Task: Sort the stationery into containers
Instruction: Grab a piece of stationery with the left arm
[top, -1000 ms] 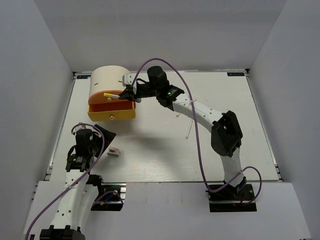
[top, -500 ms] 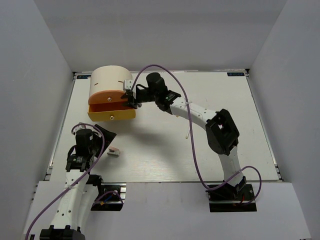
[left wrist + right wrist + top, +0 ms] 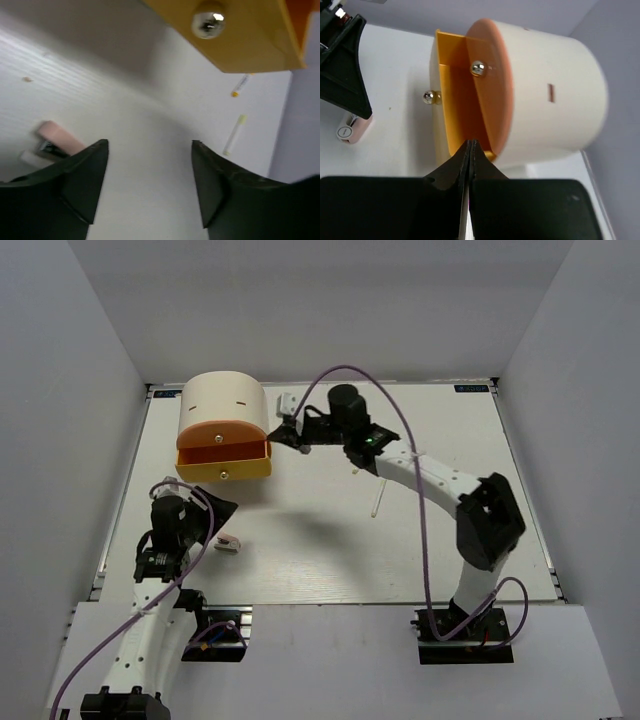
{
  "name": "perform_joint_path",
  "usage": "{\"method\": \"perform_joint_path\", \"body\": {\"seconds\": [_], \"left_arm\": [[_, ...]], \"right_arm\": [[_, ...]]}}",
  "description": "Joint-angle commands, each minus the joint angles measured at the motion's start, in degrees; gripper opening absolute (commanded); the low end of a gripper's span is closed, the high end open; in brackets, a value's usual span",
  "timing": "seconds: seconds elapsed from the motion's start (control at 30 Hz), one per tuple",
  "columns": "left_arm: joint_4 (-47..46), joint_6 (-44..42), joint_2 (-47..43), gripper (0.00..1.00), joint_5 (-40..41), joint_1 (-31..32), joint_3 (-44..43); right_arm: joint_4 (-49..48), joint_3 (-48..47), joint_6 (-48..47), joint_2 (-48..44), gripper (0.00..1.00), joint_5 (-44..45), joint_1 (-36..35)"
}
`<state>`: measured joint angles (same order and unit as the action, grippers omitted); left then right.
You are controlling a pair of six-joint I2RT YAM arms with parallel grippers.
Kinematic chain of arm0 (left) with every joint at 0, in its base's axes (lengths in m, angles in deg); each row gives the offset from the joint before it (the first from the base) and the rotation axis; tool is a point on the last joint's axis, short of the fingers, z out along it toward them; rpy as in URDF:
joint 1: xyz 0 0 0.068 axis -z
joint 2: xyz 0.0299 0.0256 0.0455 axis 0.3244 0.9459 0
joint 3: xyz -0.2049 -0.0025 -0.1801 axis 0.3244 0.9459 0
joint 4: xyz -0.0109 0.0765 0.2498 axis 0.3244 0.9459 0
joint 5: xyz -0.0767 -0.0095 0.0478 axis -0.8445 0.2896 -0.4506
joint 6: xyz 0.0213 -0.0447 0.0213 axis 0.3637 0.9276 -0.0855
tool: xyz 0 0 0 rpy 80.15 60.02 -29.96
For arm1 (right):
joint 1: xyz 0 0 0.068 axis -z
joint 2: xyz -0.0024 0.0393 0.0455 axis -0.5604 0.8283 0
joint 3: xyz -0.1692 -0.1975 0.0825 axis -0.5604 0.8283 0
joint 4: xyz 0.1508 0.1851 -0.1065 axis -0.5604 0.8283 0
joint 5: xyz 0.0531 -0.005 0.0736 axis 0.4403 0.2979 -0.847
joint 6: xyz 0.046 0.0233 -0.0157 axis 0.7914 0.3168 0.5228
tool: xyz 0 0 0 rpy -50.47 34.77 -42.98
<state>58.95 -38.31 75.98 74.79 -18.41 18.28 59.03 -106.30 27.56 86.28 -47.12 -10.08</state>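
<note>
Tabletop (image 3: 400,540), cream box (image 3: 222,400), yellow drawer (image 3: 225,468) open

white table (image 3: 330,540), pale grey walls (image 3: 320,310)

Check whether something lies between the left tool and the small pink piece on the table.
Nothing visible does. The left tool hangs open over the table, and the pink piece lies uncovered just beside one finger.

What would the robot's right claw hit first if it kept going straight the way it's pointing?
Most likely the open yellow drawer of the cream box. The shut right gripper points right at it from close by, though depth is hard to judge.
</note>
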Motion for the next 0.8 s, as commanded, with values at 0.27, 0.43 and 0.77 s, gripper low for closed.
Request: {"method": "perform_joint_path", "body": {"seconds": [0.27, 0.43, 0.77], "left_arm": [[-17.5, -15.5, 14.2, 0.42, -28.7, 3.3, -8.5], [-15.9, -19.6, 20.8, 0.46, -29.9, 7.7, -18.0], [-15.4, -24.2, 43.1, 0.55, -23.9, 26.7, -40.4]], "right_arm": [[15.9, 6.7, 12.8, -8.9, 0.00, 20.8, 13.5], [17.7, 12.8, 14.5, -12.0, 0.01, 18.7, 20.0], [19.6, 16.9, 16.0, -14.8, 0.26, 15.9, 26.9]]}}
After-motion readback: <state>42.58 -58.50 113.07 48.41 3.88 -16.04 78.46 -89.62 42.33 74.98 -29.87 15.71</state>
